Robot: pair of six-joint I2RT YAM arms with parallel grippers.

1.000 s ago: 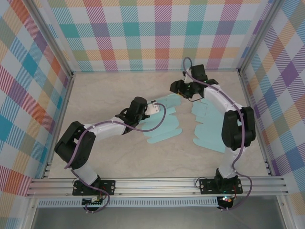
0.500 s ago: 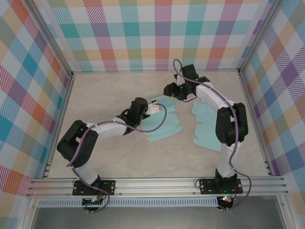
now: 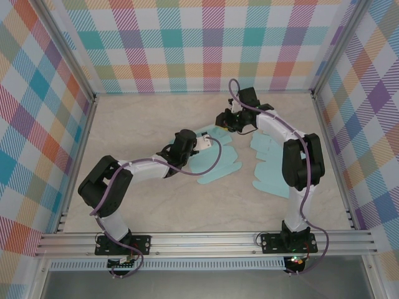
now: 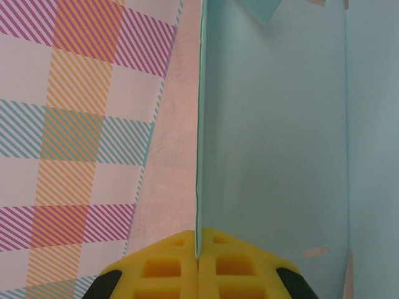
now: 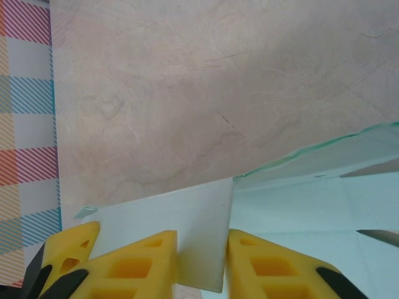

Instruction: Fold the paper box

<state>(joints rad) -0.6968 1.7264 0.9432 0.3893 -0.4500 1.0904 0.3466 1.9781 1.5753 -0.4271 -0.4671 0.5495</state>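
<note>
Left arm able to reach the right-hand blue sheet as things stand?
Probably not: the left gripper is shut on the centre sheet's edge, and the right arm lies over the right-hand sheet.

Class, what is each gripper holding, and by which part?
The left gripper pinches the turquoise paper box blank at a panel's edge. A pale flap of it lies between the jaws of the right gripper; firm grip cannot be told.
</note>
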